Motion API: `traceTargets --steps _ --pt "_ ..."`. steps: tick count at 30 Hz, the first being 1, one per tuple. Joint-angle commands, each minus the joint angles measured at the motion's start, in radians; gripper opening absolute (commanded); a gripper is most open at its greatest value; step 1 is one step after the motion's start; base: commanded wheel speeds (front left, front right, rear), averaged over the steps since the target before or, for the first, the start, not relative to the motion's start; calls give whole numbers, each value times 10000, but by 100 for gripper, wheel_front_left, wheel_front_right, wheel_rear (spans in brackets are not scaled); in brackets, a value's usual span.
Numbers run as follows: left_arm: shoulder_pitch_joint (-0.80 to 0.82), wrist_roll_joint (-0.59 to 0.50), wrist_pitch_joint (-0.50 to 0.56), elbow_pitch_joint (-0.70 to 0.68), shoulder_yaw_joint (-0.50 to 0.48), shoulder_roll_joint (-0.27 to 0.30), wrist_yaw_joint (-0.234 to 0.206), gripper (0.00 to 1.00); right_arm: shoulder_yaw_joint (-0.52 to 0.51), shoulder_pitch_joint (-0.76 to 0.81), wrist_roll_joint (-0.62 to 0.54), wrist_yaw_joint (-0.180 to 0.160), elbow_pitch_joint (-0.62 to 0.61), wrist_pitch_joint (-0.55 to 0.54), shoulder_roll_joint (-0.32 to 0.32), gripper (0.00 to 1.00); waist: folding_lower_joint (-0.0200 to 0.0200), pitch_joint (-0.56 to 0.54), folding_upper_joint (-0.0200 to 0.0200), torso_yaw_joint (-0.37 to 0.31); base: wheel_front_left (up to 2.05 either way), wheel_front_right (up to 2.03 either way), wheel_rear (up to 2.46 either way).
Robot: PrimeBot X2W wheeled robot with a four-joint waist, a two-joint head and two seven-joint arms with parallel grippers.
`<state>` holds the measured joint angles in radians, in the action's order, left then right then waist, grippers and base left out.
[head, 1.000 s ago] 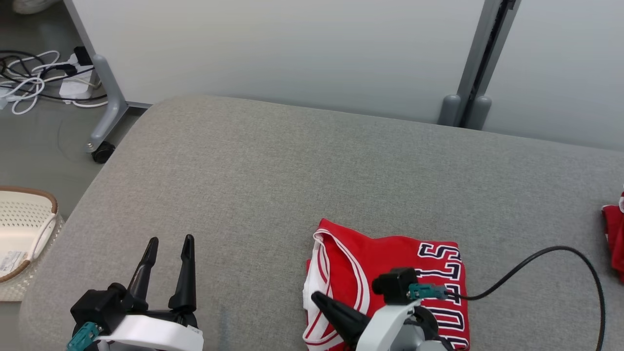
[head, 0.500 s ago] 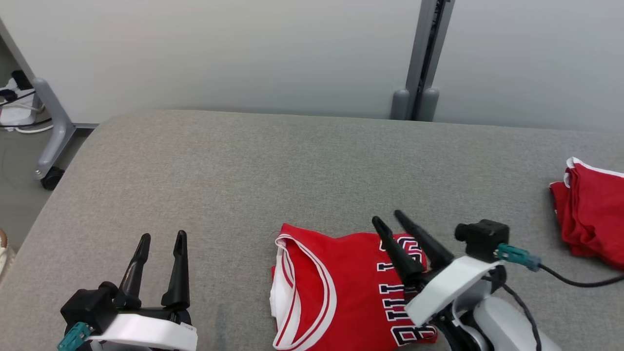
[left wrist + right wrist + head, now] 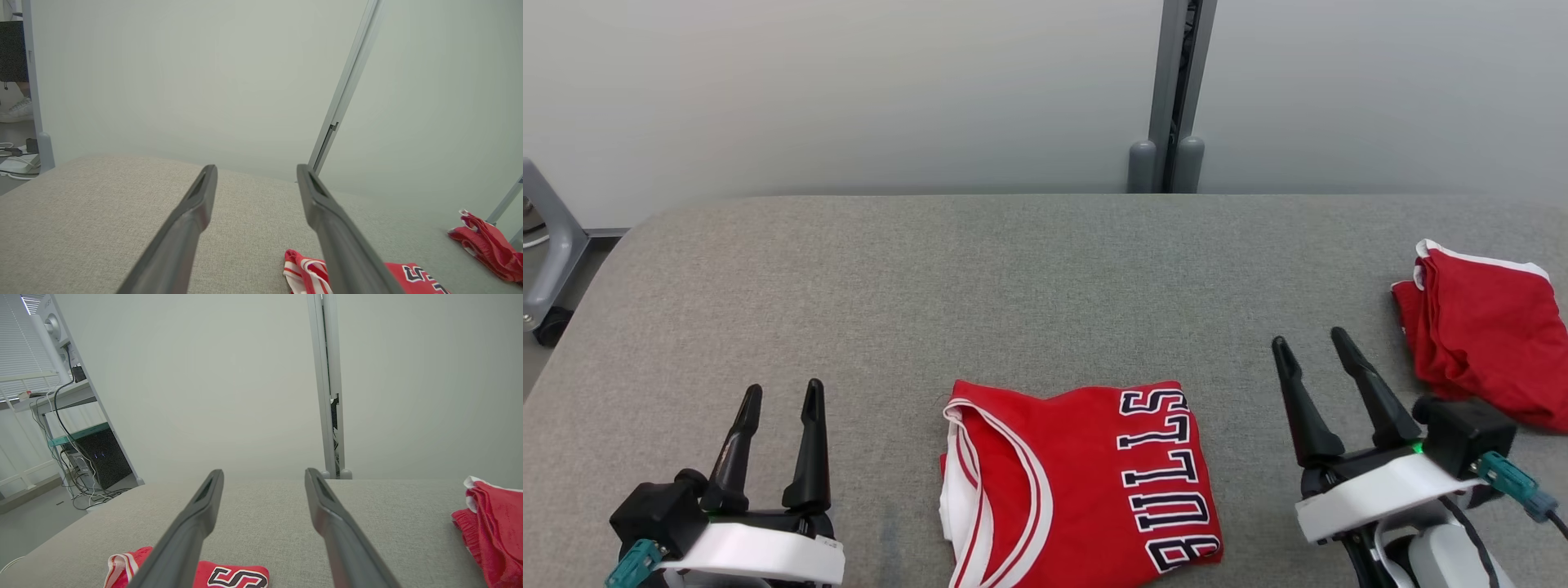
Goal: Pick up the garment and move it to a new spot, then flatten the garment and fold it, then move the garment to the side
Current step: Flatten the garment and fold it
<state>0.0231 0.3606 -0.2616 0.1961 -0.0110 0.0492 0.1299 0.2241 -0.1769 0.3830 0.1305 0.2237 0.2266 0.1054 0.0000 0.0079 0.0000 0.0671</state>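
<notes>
The folded red jersey (image 3: 1086, 482) lies flat on the grey padded table (image 3: 1013, 278), at the table's near edge and about midway along it, its BULLS lettering facing up. The left gripper (image 3: 783, 388) hangs over the table's near left corner, fingers spread wide with nothing between them. The right gripper (image 3: 1308, 336) stands over the table's near right part, jaws wide apart and empty, clear of the jersey. A second red garment (image 3: 1482, 343) lies bunched at the table's right end.
</notes>
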Motion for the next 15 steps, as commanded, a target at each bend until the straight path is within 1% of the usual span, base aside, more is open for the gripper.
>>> traceTargets --steps 1,3,4,9,15 --pt "-70 -18 -40 -59 -54 37 16 100 -368 260 -254 5 -178 71 -55 100 0 28 0 -84 0 0 0" --pt "-44 -28 -40 -71 -84 38 16 100 -775 460 -512 5 -349 98 -147 100 0 52 0 -149 0 0 0" --pt "-44 -28 -40 -71 -84 38 16 100 -775 460 -512 5 -349 98 -147 100 0 52 0 -149 0 0 0" --pt "33 -52 -40 -81 -94 72 17 100 -1563 814 -998 4 -482 185 -361 100 0 131 0 -238 0 0 0" --pt "90 13 -41 -63 -71 140 17 100 -2353 913 -1433 5 -57 284 -478 100 0 231 0 -254 0 0 0"
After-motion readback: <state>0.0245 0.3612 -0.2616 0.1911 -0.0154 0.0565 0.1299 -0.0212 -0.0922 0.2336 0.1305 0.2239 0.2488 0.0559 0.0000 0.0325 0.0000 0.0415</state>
